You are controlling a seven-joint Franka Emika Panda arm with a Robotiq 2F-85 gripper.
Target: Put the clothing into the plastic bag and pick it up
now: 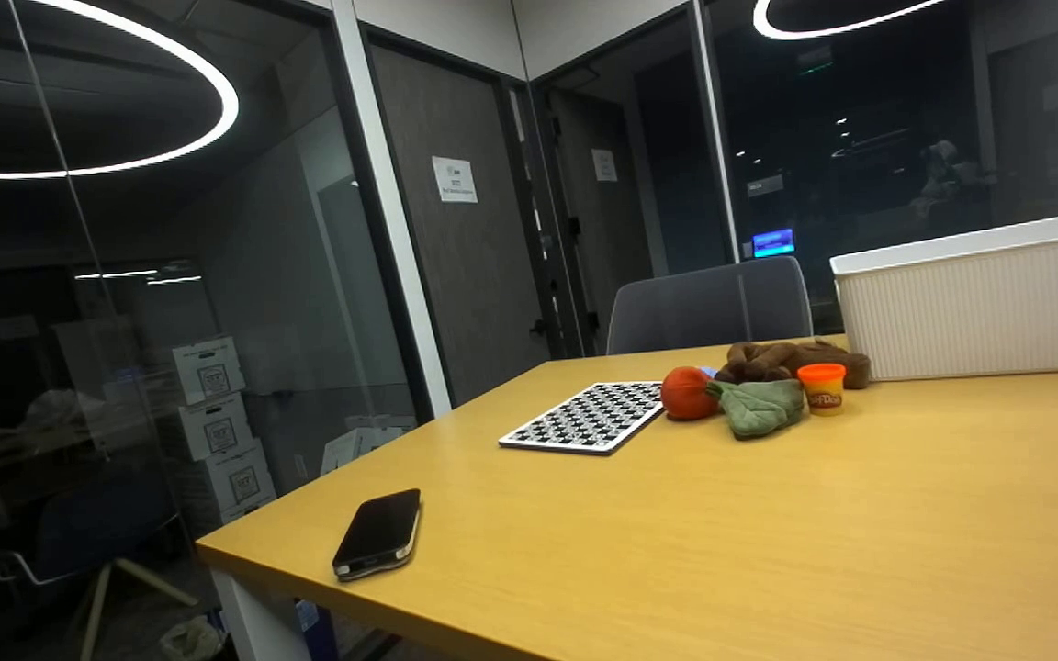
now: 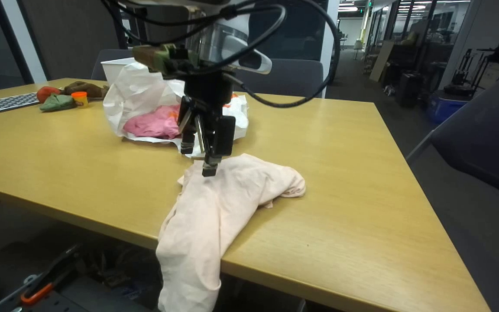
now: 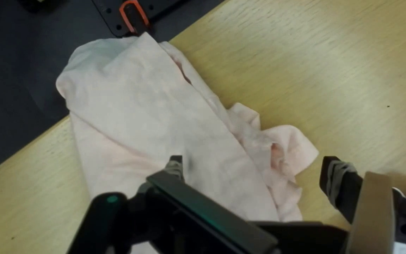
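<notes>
1. Clothing (image 2: 215,208), pale pink and rumpled, lay below the jaws, which stood wide apart and gripped nothing. In the wrist view one fingertip (image 3: 174,169) overlapped it; the opposite tip showed beyond the ruffled border, over wood. Whether either touched anything could not be told.
2. Lengthwise, the clothing ran inward from a tail hanging over the edge of the counter (image 2: 362,216), slanting across the line between the fingertips.
3. A white plastic bag (image 2: 128,91) rested just past the jaws, on the side away from that overhang, with brighter pink cloth (image 2: 156,123) in its mouth.
4. Grasping the clothing seemed the step in hand; lowered straight and brought together, the jaws would probably have gathered mainly the ruffled border.
5. Counter stretched on either side, giving sideways room; the bag looked likeliest to be bumped, and the hanging tail might have dragged the rest off.
</notes>
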